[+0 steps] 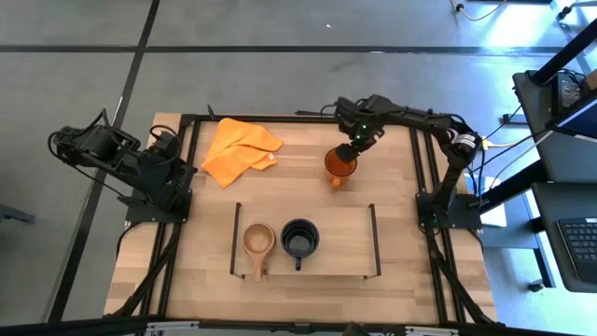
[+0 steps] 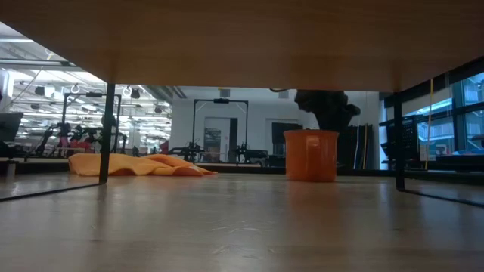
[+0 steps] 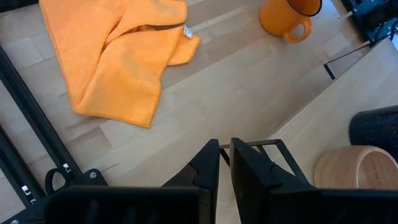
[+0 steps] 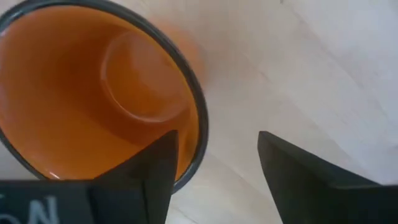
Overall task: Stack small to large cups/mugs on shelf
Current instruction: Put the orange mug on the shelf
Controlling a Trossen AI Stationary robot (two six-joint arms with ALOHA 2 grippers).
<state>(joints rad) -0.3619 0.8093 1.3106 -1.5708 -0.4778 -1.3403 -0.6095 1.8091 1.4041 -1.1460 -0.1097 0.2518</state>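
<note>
**Cups: two on the shelf, orange mug under the right pincer**

Cups already sit at the lower middle of the high view: the small wooden cup (image 1: 258,240) to the left and the black mug (image 1: 299,238) just beside it on the shelf (image 1: 345,245), leaving a bare stretch at the shelf's right end, by my judgement the slot kept for the largest one.

At the far left of the frame the left pincer (image 3: 224,163) waits by the surface's edge, its fingers almost touching and holding nothing.

An orange cloth (image 1: 238,149) lies crumpled at upper left of the surface (image 1: 392,187), well apart from the shelf and out of any likely path.

Right of centre, near the top, the orange mug (image 1: 340,164) stands upright off the shelf. The right pincer (image 4: 214,165) hangs over it, spread open, one finger inside the rim (image 4: 200,124) and one outside, apparently set for a rim grasp. The shelf's upper edge lies between mug and slot.
</note>
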